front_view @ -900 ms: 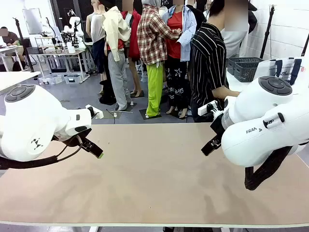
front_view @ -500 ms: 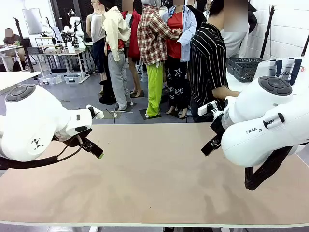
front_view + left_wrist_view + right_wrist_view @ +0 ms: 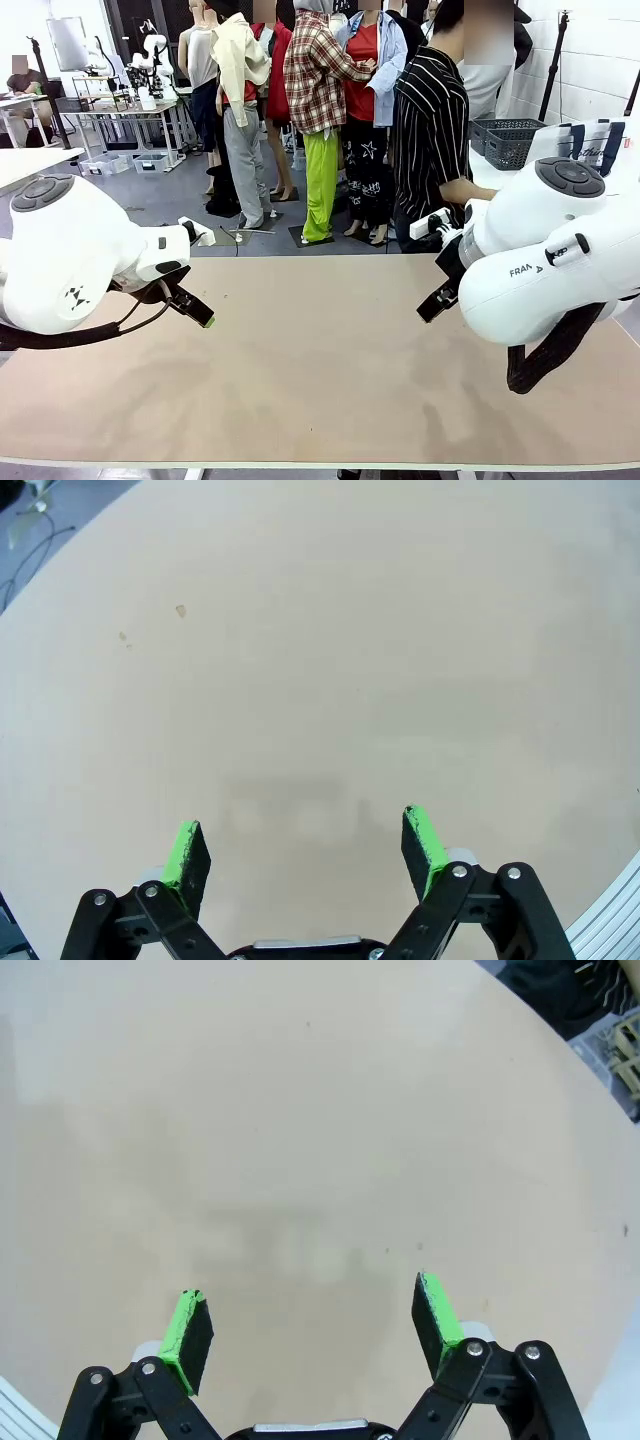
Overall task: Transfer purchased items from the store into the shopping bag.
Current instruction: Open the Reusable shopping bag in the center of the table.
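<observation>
The tan table (image 3: 320,350) lies bare between my two arms. The purchased items and the store are out of view, and the shopping bag is partly visible at the back right. My left gripper (image 3: 192,302) hovers over the table's left side. In the left wrist view the left gripper (image 3: 305,825) is open, its green pads (image 3: 188,850) wide apart over bare tabletop. My right gripper (image 3: 440,295) hangs over the right side, in plain view to the left of its own white wrist. The right wrist view shows the right gripper (image 3: 310,1300) open too, with nothing between its fingers.
A person in a black striped shirt (image 3: 430,130) stands at the table's far edge, turned towards the right. Dark grey lattice baskets (image 3: 505,140) sit on a side surface at the back right. The table's near edge (image 3: 320,465) runs along the bottom.
</observation>
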`<state>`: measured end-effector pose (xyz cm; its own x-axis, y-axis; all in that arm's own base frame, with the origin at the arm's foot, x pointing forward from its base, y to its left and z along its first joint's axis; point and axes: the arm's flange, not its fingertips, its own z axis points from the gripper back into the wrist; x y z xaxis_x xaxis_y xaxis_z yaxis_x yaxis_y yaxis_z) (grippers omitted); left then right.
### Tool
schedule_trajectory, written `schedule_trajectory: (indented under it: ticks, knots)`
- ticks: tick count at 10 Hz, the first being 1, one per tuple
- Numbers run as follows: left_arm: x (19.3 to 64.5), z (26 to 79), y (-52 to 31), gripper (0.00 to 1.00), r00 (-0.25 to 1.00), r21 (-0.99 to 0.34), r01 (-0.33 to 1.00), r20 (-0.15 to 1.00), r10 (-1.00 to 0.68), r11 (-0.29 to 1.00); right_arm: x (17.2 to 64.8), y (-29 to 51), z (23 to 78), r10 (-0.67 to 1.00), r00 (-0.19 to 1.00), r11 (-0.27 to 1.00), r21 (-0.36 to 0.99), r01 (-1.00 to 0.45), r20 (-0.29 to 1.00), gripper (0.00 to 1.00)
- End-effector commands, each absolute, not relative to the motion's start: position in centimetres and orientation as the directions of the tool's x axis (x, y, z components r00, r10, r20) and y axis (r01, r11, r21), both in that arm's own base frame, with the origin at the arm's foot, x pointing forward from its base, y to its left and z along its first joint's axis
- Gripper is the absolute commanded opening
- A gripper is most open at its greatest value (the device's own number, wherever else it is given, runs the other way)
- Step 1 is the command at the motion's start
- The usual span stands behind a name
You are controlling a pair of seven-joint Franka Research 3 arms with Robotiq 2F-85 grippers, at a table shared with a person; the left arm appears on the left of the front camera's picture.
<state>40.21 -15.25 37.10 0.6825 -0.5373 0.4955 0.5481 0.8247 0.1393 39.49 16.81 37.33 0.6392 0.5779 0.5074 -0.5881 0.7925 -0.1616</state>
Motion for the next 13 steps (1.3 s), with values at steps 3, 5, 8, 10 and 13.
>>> schedule_trajectory:
  ticks: [3,5,8,10,13]
  knots:
    - [39.3,45.1,-11.2,1.00,0.580,0.201,0.437,0.682,-0.446,0.877,39.7,14.2,43.8,0.466,0.580,0.862,-0.195,-0.467,0.668,1.00]
    - [38.2,51.1,-5.7,1.00,0.500,0.237,0.311,0.783,-0.370,0.920,40.1,8.3,49.8,0.316,0.534,0.939,-0.176,-0.296,0.784,1.00]
    - [36.3,53.9,4.9,1.00,0.554,0.185,0.077,0.809,-0.196,0.980,39.3,-4.6,52.3,0.030,0.543,0.998,-0.054,0.029,0.839,1.00]
    - [34.4,52.2,11.5,1.00,0.618,0.117,-0.080,0.785,-0.043,0.990,37.5,-13.1,50.0,-0.142,0.545,0.983,0.050,0.179,0.826,1.00]
    - [31.8,49.1,16.8,1.00,0.620,-0.027,-0.240,0.765,0.175,0.970,36.1,-19.3,44.0,-0.303,0.567,0.945,0.166,0.281,0.766,1.00]
